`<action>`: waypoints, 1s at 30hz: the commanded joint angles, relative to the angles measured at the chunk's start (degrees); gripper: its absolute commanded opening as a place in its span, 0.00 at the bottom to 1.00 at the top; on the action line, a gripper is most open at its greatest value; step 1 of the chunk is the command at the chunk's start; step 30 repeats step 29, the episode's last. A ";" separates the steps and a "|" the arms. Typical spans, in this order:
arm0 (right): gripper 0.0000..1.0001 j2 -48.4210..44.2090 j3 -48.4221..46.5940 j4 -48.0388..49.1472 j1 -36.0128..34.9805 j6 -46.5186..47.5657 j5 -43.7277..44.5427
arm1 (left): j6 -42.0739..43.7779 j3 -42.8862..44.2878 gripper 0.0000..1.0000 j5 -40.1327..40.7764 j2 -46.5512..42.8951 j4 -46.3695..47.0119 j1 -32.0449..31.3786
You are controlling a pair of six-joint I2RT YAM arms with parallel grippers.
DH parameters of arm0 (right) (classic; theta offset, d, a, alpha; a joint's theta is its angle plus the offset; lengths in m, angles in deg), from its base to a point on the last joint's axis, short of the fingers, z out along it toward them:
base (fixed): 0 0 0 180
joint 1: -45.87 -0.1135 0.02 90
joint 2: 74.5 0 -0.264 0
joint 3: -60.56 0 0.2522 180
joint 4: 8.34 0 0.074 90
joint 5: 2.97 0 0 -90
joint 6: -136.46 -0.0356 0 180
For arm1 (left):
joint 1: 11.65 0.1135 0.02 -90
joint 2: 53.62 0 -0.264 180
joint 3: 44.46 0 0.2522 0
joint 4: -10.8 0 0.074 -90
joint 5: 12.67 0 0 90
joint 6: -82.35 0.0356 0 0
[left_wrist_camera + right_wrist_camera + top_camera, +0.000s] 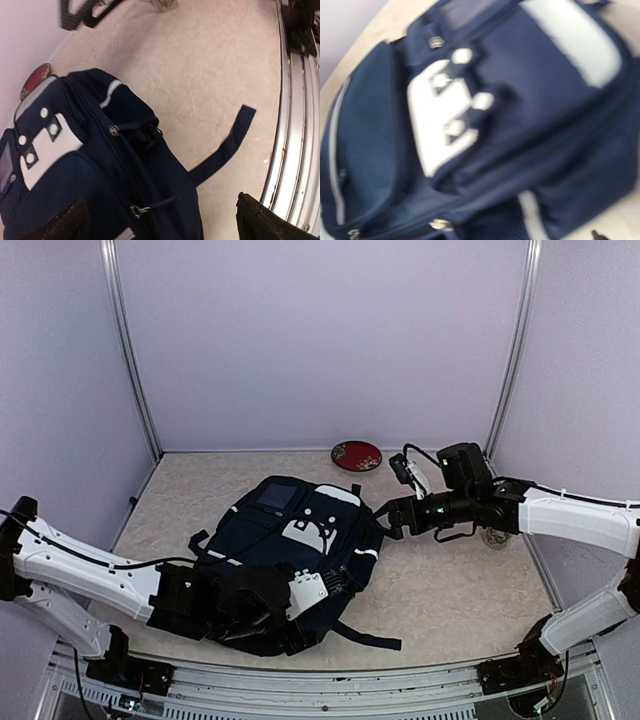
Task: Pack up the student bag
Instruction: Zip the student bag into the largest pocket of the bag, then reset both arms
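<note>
Top external view had the student bag (300, 540) lying front-up in the middle of the table (450, 590), its white patch (305, 533) facing the camera. Its near end lay under my left gripper (335, 585) and its right edge just beside my right gripper (384, 519). Both my jaws stood released. In the left wrist view my fingers (270, 220) were spread wide over the bag's side with nothing pinched, and from above the right pair looked parted and empty.

I judged the bag soft and bulky: cloth that would sag and fold if lifted by one corner, not fragile, its weight impossible to tell. The panels offered little to pinch. The side webbing loop (150, 135) looked the firmest hold, and the small zip pull (114, 130) was the place to open it, though metal that small could slip. The loose strap (225, 150) trailing on the table would drag.
</note>
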 commanded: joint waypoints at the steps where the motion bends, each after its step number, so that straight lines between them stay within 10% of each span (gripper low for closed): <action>1: 0.94 -6.41 5.87 3.70 4.87 -3.43 5.46 | -1.87 2.57 0.99 -5.55 -8.31 3.60 5.75; 8: 0.99 -11.87 15.14 9.59 18.19 -6.30 12.84 | -12.00 0.19 0.99 -5.19 -19.47 1.75 33.90; 14: 1.00 -13.66 22.57 18.33 22.25 -9.23 14.95 | -20.29 -14.39 0.99 -1.66 -27.05 17.96 53.47; 30: 0.99 -15.82 25.96 14.15 22.42 -8.41 20.06 | -22.14 -20.23 0.99 13.50 -29.77 20.01 58.29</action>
